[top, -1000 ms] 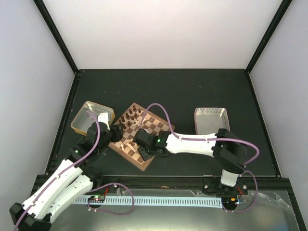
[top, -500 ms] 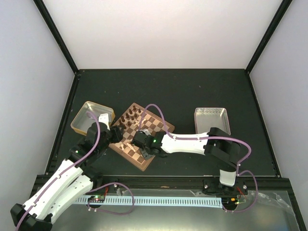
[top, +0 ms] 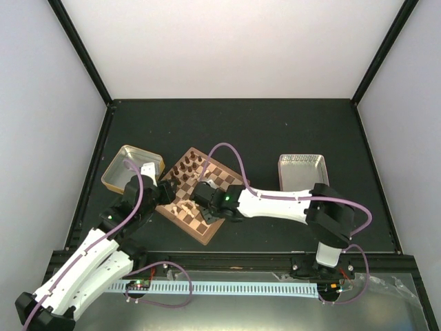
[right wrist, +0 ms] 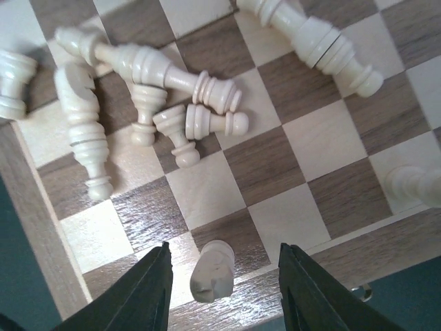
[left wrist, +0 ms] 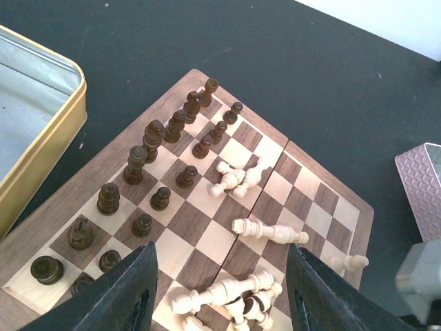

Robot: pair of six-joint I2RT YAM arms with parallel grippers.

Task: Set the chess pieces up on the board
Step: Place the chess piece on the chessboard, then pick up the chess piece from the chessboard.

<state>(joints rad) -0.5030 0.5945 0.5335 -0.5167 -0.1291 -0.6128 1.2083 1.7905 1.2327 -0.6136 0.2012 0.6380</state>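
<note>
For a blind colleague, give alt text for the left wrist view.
Dark brown chess pieces stand upright in two rows along the board's left side; cream pieces lie toppled toward its middle and near edge. Open left fingers frame the bottom; gold tray at left.

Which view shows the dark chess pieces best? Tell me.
Left wrist: the dark chess pieces stand sharp in two rows, each distinct. Top external shows them as tiny specks; right wrist shows only pale pieces, mostly toppled.
</note>
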